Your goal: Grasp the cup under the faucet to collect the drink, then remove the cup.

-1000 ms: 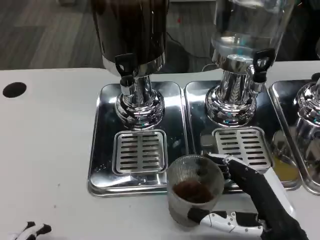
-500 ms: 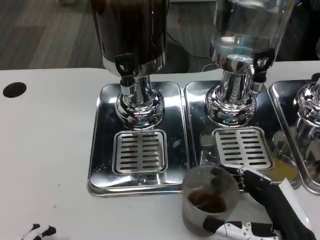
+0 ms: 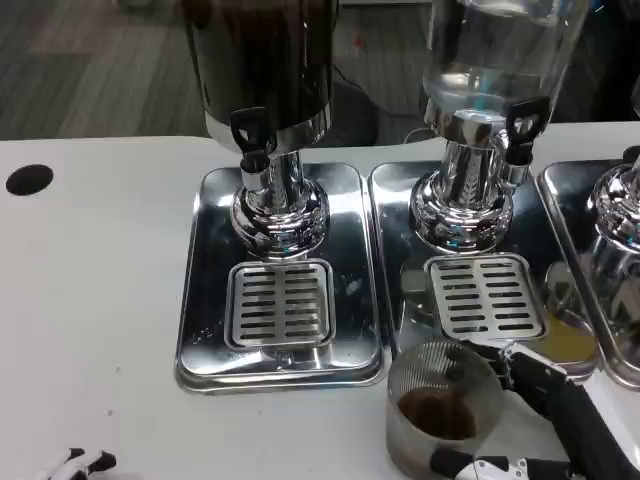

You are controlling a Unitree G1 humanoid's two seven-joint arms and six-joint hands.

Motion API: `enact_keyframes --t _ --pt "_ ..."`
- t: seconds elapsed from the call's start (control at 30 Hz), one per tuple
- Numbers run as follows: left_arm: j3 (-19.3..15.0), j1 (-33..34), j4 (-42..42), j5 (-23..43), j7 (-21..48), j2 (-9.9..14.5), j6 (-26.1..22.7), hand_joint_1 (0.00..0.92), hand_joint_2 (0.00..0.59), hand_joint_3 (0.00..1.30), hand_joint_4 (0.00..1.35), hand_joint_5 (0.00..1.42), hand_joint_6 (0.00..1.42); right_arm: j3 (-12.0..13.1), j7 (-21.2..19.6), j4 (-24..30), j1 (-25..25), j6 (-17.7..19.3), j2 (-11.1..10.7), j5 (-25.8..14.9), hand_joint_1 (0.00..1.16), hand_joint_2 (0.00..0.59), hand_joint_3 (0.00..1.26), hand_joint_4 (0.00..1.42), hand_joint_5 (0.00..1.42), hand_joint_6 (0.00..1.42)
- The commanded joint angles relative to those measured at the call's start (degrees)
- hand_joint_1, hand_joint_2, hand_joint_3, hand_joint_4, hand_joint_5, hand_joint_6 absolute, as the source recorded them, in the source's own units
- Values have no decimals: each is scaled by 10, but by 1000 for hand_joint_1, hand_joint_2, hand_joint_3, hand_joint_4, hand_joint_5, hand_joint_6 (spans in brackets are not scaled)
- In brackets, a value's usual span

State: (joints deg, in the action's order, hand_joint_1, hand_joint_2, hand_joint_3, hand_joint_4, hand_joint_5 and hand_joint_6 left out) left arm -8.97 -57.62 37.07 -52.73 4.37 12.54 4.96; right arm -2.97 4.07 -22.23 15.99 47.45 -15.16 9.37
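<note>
A white table point(image 3: 90, 300) carries a row of chrome drip trays, with grey carpet beyond its far edge. On the left tray point(image 3: 280, 275) stands a dark drink dispenser point(image 3: 262, 70) with a black faucet lever point(image 3: 250, 130) above a slotted grate point(image 3: 281, 304). Beside it on the next tray, a clear-tank dispenser point(image 3: 495, 60) stands over its own grate point(image 3: 486, 296). The ribbed glass cup point(image 3: 442, 405) — a little brown drink in its bottom — sits at the table's near edge, in front of the clear-tank dispenser's tray and well clear of the dark faucet. The right hand point(image 3: 560, 415) grips it, fingers clamped on its right side and thumb across its lower front. Only the fingertips of the left hand point(image 3: 80, 465) peek in at the bottom left corner — whether they are apart or curled cannot be told.
</note>
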Motion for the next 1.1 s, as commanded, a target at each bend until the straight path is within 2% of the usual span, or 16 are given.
enact_keyframes --t 0.03,0.23,0.43,0.53,0.77,1.1 --pt "2 1 5 -9 7 7 -5 0 91 250 130 219 417 9 -7 -18 -13 41 -2 -2 765 90 450 494 533 360" --pt "1 0 5 -6 7 9 -7 0 92 248 130 219 417 16 -25 -54 -21 80 -3 21 765 90 450 494 533 360" --pt "-2 -5 5 -2 3 11 -6 0 94 247 130 219 417 29 -73 -91 -32 128 -7 76 765 90 452 494 534 361" --pt "-3 -6 4 -1 2 12 -5 0 94 247 130 219 417 29 -84 -99 -35 141 -8 85 758 80 396 461 506 324" --pt "0 -4 1 0 2 12 -5 0 94 247 130 219 417 25 -86 -90 -29 158 -9 87 725 83 317 379 449 261" --pt "6 -2 -1 -1 1 11 -6 0 94 247 130 219 417 23 -74 -75 -20 157 -16 68 710 85 254 290 409 207"
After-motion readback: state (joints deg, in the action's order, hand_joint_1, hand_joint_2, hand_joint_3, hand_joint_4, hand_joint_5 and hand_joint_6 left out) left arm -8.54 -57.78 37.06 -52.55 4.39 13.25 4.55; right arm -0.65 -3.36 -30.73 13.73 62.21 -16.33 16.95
